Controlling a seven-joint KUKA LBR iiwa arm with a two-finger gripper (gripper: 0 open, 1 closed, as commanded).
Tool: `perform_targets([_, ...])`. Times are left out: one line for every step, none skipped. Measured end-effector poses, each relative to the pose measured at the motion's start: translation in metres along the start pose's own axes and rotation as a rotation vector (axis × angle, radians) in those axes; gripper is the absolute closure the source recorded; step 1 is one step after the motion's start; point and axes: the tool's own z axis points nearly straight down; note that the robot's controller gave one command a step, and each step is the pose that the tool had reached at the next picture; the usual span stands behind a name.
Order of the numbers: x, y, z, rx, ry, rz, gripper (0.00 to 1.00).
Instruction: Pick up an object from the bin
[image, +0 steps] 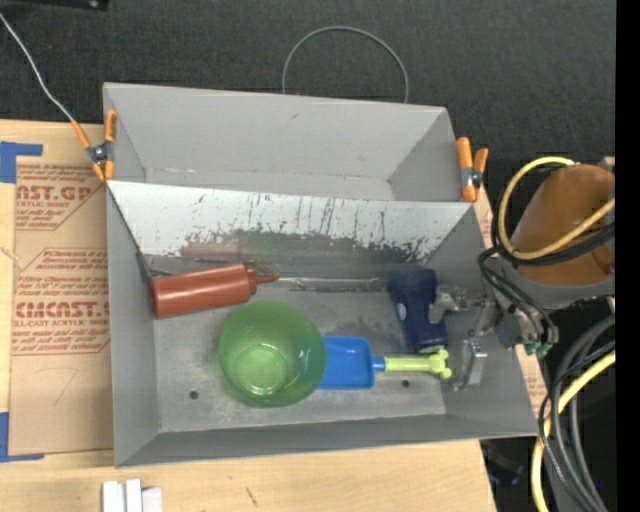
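Camera view: gripper (466, 342) by the blue scoop (348, 363) handle, right side of bin (300, 150)
Grip: can't tell how open, holding nothing visible
Progress: nothing lifted yet

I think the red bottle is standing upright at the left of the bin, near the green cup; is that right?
Not quite. The camera view shows the red bottle lying on its side, not standing upright. The rest holds: it is at the left of the bin, near the green cup.
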Motion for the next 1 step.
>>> perform_targets([-0.0017, 0.0007, -0.0047, 0.001, -0.007, -0.002, 0.00])
